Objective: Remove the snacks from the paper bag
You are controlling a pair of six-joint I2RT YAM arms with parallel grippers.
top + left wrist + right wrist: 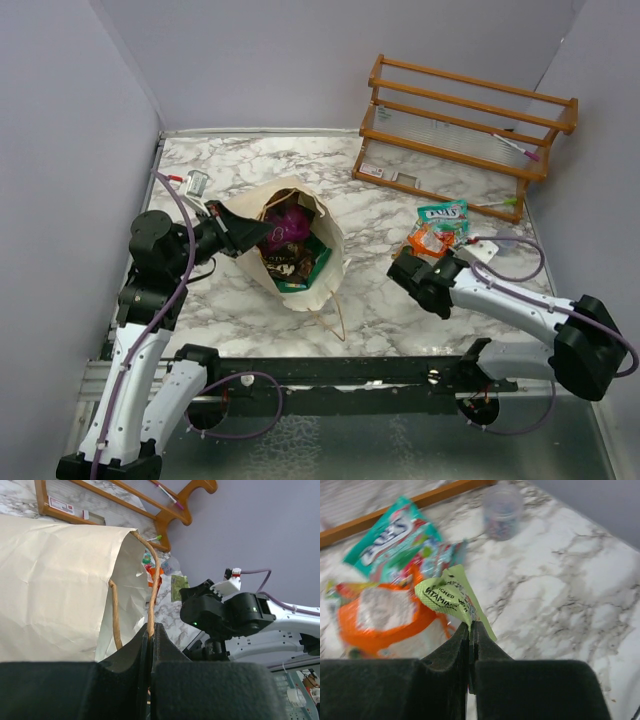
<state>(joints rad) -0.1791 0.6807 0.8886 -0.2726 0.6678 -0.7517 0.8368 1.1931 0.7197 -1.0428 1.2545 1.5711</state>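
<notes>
The cream paper bag [332,243] stands open on the marble table, mouth facing up. Inside it show a magenta packet [288,227], a dark brown packet [284,266] and a green packet [319,257]. My left gripper [243,232] is shut on the bag's brown cord handle [153,587] at the mouth; the bag's wall [55,590] fills the left part of the left wrist view. My right gripper [412,262] is shut on a light-green packet [447,597] and holds it just above the table. Beside it lie an orange packet [431,240] and a teal-green packet [443,212].
The orange wooden rack [465,130] stands at the back right. A clear plastic cup [502,511] stands beyond the packets. Grey walls close in the table on three sides.
</notes>
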